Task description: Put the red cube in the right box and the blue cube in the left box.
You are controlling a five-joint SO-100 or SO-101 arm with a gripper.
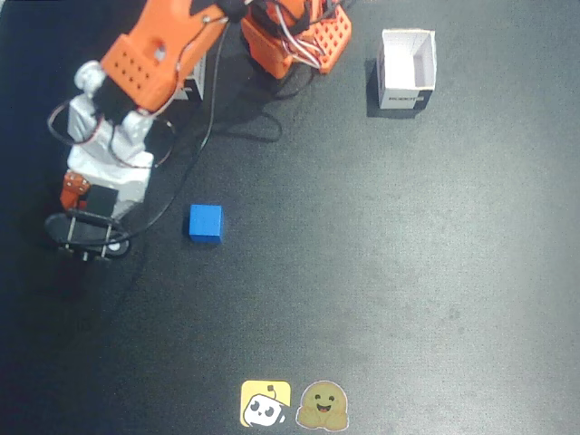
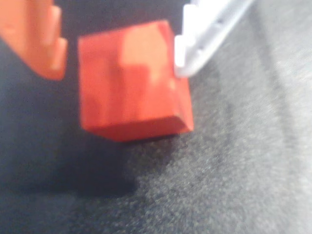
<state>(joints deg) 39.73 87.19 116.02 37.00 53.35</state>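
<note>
Even light overhead, soft blur at the wrist.
The fixed view is sharp, its dark surface point(image 1: 408, 272) matte; the wrist view is blurred, the red cube point(image 2: 131, 83) casting a shadow lower left.
</note>
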